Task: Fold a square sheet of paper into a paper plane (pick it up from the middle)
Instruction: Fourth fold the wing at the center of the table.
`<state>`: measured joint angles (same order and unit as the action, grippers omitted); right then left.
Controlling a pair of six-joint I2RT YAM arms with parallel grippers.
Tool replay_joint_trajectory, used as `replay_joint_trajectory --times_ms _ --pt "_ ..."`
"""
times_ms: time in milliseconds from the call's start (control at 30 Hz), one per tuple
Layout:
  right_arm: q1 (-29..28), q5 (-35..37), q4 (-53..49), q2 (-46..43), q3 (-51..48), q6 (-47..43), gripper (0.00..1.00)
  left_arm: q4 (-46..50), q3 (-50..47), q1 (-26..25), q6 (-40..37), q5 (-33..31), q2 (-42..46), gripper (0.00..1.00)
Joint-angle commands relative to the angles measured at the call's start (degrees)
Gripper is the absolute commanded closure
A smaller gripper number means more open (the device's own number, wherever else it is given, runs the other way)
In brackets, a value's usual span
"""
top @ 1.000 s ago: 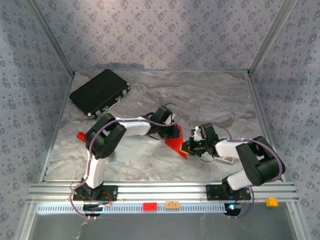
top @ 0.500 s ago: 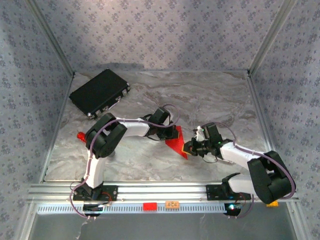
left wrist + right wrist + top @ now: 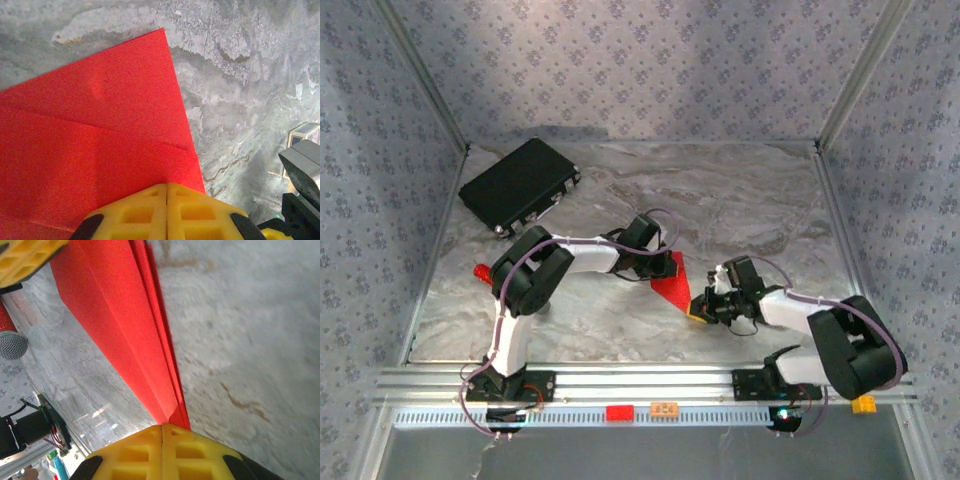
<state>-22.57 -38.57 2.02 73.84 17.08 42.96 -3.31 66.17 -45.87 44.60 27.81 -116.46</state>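
Left gripper [image 3: 166,192] clenched, tips pressing far part of creased square sheet of paper [image 3: 90,145]. Right gripper [image 3: 162,429] clenched at its near point; pinching or only pressing, cannot tell. Sheet mid-table, between both. Risk: uneven drag skews crease, tears paper.

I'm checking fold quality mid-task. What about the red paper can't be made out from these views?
- Top view: creases on the red paper are too small; the left hand covers part of it.
- Left wrist view: the paper's left and bottom edges are cut off by the frame.
- Right wrist view: the right hand hides the paper's tip.
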Motion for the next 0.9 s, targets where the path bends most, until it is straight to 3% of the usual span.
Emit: replay_joint_trajectory --times_ms 0,367,600,867 --pt "0.5 2.33 -4.5 -3.67 -4.94 2.49 0.99 4.04 -1.8 0.6 -1.07 -2.85 -2.72 0.93" --pt "0.81 3.87 -13.24 -18.43 -2.11 4.26 0.94 2.45 -2.38 0.84 -0.05 -1.54 -1.88 0.93" --pt "0.4 3.29 -9.89 -14.15 -0.63 6.78 0.77 1.99 -2.59 0.95 0.79 -0.83 -1.48 0.93" --pt "0.11 3.48 -8.1 -11.46 -1.62 7.55 0.71 0.94 -2.95 1.48 1.92 0.46 -1.55 0.93"
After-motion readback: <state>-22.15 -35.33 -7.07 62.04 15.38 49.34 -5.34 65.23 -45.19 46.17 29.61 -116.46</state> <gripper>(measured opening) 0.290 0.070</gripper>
